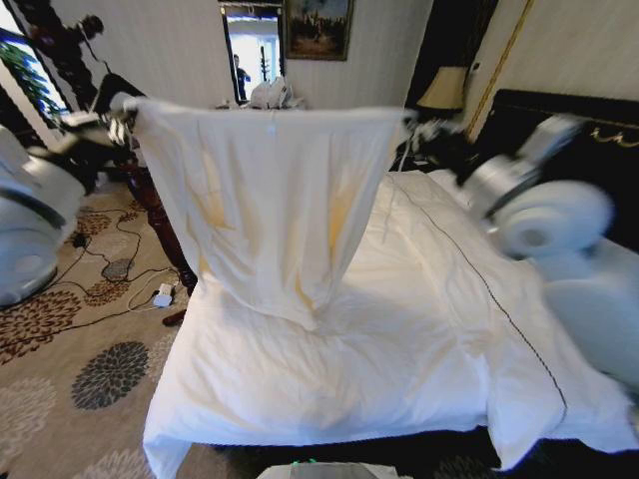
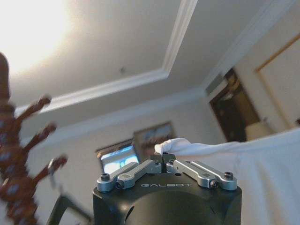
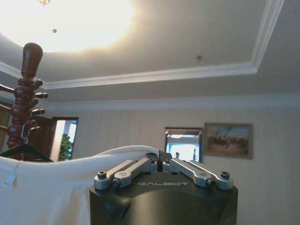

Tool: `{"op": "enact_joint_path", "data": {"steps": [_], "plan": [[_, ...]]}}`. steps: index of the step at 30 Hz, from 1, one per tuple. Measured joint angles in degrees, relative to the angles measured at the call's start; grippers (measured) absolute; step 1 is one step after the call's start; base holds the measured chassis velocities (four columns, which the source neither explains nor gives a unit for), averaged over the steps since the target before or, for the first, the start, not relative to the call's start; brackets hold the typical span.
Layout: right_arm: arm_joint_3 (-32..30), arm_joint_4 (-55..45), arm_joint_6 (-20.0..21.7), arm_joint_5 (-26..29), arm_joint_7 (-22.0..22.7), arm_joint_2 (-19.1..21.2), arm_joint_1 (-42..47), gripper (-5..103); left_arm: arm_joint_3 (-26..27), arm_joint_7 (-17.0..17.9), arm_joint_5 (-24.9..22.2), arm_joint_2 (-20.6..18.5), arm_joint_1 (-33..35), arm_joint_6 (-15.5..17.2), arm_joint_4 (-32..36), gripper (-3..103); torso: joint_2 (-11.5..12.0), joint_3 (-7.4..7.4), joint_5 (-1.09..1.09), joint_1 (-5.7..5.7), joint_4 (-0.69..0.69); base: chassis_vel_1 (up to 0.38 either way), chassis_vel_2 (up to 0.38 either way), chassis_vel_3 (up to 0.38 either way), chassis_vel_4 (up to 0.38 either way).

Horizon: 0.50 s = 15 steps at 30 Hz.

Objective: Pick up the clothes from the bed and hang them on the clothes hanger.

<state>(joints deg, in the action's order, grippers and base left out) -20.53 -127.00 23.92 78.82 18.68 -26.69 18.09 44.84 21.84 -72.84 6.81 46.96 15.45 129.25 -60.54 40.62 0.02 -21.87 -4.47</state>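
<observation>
I am holding the clothes (image 1: 270, 200) up in the air, spread out flat like a sheet, in the middle of the head view. My left gripper (image 1: 122, 118) is at the upper left of that view and pinches one top corner of the cloth. My right gripper (image 1: 419, 130) is at the upper right and pinches the other top corner. Both sets of jaws are closed tight on the cloth. In the left wrist view my left gripper (image 2: 162, 158) has a bit of pale cloth bunched between the fingertips. In the right wrist view my right gripper (image 3: 160, 161) grips the edge of the cloth the same way.

The clothes hang down over the bed (image 1: 329, 369), which fills the lower part of the head view. A dark wooden coat stand (image 3: 26, 93) is at the left of the right wrist view.
</observation>
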Motion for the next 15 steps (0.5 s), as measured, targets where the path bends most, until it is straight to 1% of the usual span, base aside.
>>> {"op": "enact_joint_path", "data": {"steps": [1, 2, 3, 4, 5, 6, 7, 8, 10, 12, 14, 15], "plan": [[0.0, 0.0, 0.0, 0.0, 0.0, 0.0, 0.0, 0, 0.0, 0.0, 0.0, 0.0, 0.0, 0.0, 0.0, 0, 0.0, 0.00, 0.00, 0.00, 0.00, 0.000, 0.000, 0.000, 0.000], [-1.2, -0.9, 0.2, 1.4, 0.7, 1.6, 0.2, 0, 1.9, 0.3, -1.4, -0.4, 0.5, 0.3, 0.8, 0, 0.0, -0.01, 0.01, 0.01, -0.01, 0.000, 0.000, 0.000, 0.000], [-3.3, -2.0, 0.5, 3.8, 1.8, 3.9, 0.3, 0, 5.4, 0.8, -3.6, -1.0, 1.8, 1.0, 1.7, 0, 0.0, -0.01, 0.00, 0.01, -0.01, 0.000, 0.000, 0.000, 0.000], [-4.3, -2.3, 0.6, 5.4, 2.4, 5.4, 0.0, 0, 7.9, 1.1, -4.7, -1.6, 3.1, 1.5, 2.0, 0, 0.0, -0.01, 0.00, 0.02, -0.01, 0.000, 0.000, 0.000, 0.000], [-4.8, -2.5, 0.7, 6.4, 2.7, 6.1, -0.4, 0, 9.6, 1.3, -5.4, -1.9, 3.8, 1.9, 2.0, 0, 0.0, -0.01, 0.00, 0.01, 0.00, 0.000, 0.000, 0.000, 0.000], [-4.8, -2.5, 0.7, 6.4, 2.7, 6.1, -0.4, 0, 9.6, 1.3, -5.4, -1.9, 3.8, 1.9, 2.0, 0, 0.0, -0.01, 0.00, 0.01, 0.00, 0.000, 0.000, 0.000, 0.000], [-5.1, -2.5, 0.9, 7.4, 3.0, 7.0, -1.1, 0, 11.2, 1.4, -6.0, -2.4, 4.4, 2.3, 2.0, 0, 0.0, -0.01, 0.00, 0.01, 0.01, 0.000, 0.000, 0.000, 0.000], [-5.2, -2.3, 1.2, 9.6, 3.8, 8.0, -3.2, 0, 12.8, 1.4, -6.8, -3.3, 4.5, 2.8, 1.5, 0, 0.0, 0.00, -0.02, 0.01, 0.03, 0.000, 0.000, 0.000, 0.000], [-3.9, -1.3, 2.1, 12.2, 4.8, 8.0, -6.3, 0, 12.6, 0.9, -7.0, -4.3, 3.6, 3.1, -0.1, 0, 0.0, -0.01, -0.02, 0.01, 0.02, 0.000, 0.000, 0.000, 0.000], [-3.5, -1.0, 2.1, 12.4, 4.9, 7.9, -6.7, 0, 12.4, 0.6, -6.9, -4.4, 3.4, 3.1, -0.5, 0, 0.0, 0.00, -0.02, 0.01, 0.02, 0.000, 0.000, 0.000, 0.000], [-0.9, 1.0, 2.6, 12.3, 5.2, 6.3, -8.1, 0, 10.7, -1.3, -5.8, -5.0, 3.6, 3.6, -3.2, 0, 0.0, 0.00, -0.02, 0.01, 0.01, 0.000, 0.000, 0.000, 0.000], [0.3, 1.8, 2.8, 11.7, 5.2, 5.3, -8.2, 0, 10.0, -1.6, -5.0, -5.0, 4.0, 3.7, -4.1, 0, 0.0, 0.01, -0.01, 0.01, 0.01, 0.000, 0.000, 0.000, 0.000]]}}
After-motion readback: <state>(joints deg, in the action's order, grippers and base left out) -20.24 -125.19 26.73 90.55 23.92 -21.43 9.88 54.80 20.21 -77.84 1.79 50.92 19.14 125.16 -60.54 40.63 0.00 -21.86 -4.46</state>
